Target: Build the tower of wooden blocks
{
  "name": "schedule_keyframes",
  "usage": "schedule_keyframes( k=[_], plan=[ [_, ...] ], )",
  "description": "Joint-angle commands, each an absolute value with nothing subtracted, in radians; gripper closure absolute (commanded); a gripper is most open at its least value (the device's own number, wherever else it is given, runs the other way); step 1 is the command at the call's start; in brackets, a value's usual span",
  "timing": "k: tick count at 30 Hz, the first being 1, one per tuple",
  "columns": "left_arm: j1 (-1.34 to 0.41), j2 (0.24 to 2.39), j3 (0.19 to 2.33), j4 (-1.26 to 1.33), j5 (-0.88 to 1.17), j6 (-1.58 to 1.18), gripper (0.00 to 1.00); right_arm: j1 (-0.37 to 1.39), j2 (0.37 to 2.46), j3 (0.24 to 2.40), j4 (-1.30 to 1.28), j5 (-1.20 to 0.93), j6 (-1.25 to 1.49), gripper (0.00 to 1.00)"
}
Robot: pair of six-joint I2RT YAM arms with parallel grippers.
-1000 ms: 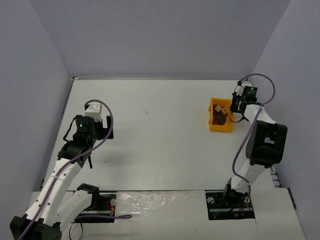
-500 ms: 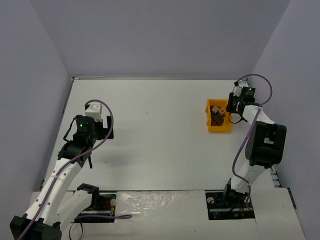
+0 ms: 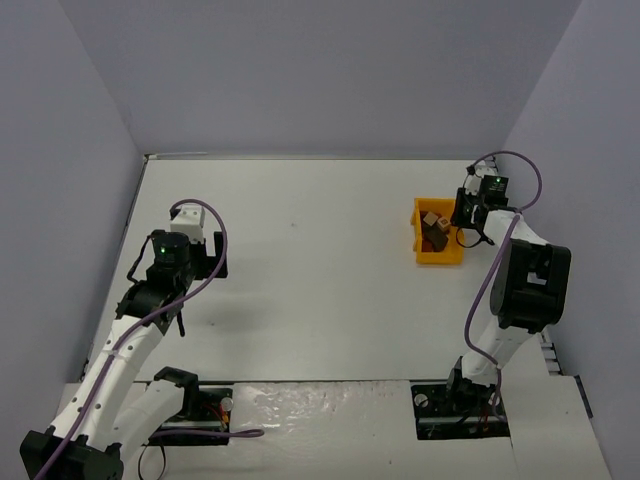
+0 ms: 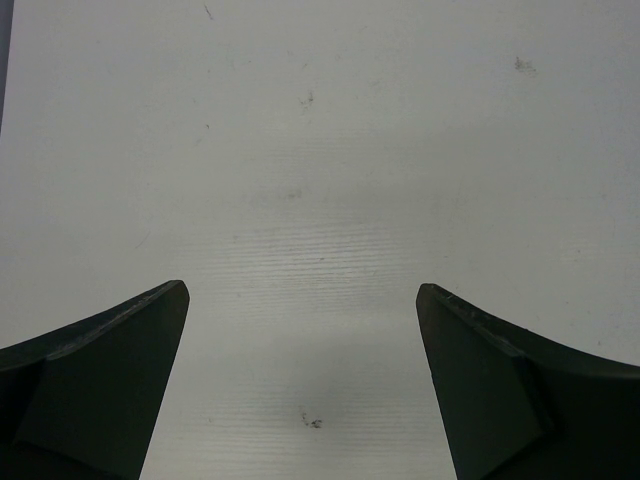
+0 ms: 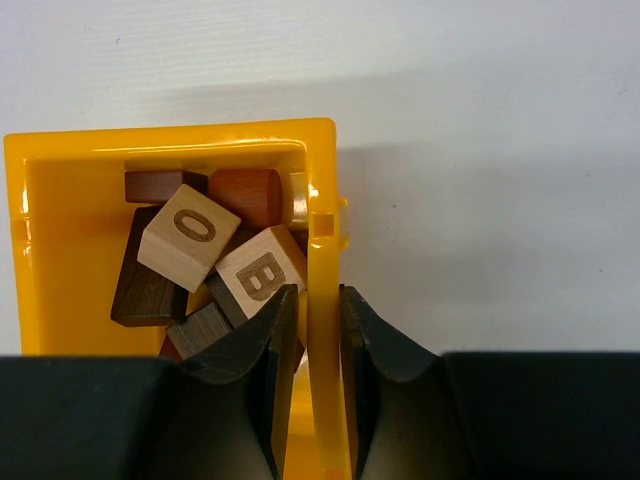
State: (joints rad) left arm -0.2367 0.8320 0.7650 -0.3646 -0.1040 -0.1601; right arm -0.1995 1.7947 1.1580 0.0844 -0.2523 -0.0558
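On your left, the left end effector [image 4: 302, 288] hangs over the bare white desk [image 4: 320, 150] with its two dark fingers wide apart, holding nothing and well apart from everything the task needs. Across on the right, the yellow plastic bin [image 5: 170, 145] holds the small wood blocks [image 5: 188, 237], tan lettered cubes lying on reddish-brown and dark brown pieces, heaped toward its far end. The right end effector [image 5: 317, 292] straddles the bin's right wall, one finger inside and one outside, both close against it; you cannot tell whether they pinch it. The blocks lie just left of and ahead of the inner finger, so the right arm is the one to use. No tower stands yet.
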Motion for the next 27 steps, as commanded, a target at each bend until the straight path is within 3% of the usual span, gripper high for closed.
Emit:
schedule_keyframes(
  k=[1, 5, 16, 27],
  plan=[
    [-0.243, 0.837, 0.827, -0.333, -0.096, -0.149, 0.03, -0.189, 1.798, 1.173, 0.124, -0.255, -0.053, 0.85],
    [-0.242, 0.838, 0.828, -0.333, -0.095, -0.151, 0.03, -0.180, 1.781, 1.174, 0.121, -0.246, -0.070, 1.00],
    [-0.248, 0.849, 0.830, -0.331, -0.088, -0.154, 0.03, 0.023, 1.579, 1.174, 0.097, -0.002, -0.187, 1.00],
    [-0.249, 0.863, 0.833, -0.333, -0.087, -0.158, 0.03, 0.199, 1.543, 1.085, 0.099, 0.254, -0.313, 1.00]
  ],
)
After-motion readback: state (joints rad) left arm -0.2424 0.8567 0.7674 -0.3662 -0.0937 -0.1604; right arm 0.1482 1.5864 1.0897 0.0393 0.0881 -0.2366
